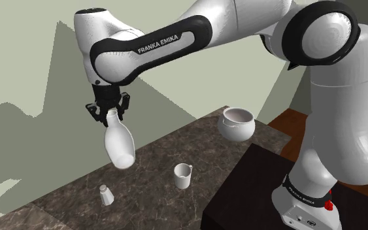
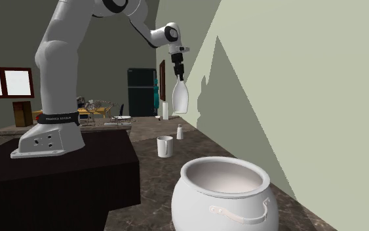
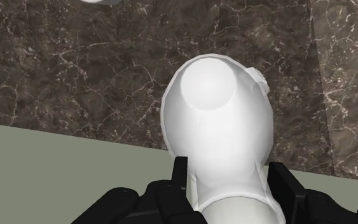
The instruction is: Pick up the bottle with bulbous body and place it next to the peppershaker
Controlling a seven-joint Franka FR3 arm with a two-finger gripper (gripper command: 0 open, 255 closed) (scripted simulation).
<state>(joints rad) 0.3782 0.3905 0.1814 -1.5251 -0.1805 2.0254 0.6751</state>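
1. The black gripper (image 1: 110, 115) is closed around the narrow neck of the white bulbous bottle (image 1: 119, 144). One finger (image 3: 180, 175) is pressed to each side, so the gap between them is only as wide as the neck.
2. The bottle hangs base-down in the air, well clear of the dark marble countertop (image 1: 176, 140). From the shoulder view it leans a little.
3. The small white pepper shaker (image 1: 104, 194) stands on the counter below the bottle. A little white pitcher (image 1: 182, 175) sits near it, and a big round white pot (image 1: 236, 123) is well apart, toward the stand.
4. To my eye the bottle is rigid, smooth and likely slippery, and it would probably break if dropped.
5. The neck is the sensible place to hold it, since the body looks too wide for those fingers. But the weight hangs low, so I would expect it to swing or pivot in the grip.
6. Setting it down should be slow and upright, with its base flat just beside the shaker and not knocking it.
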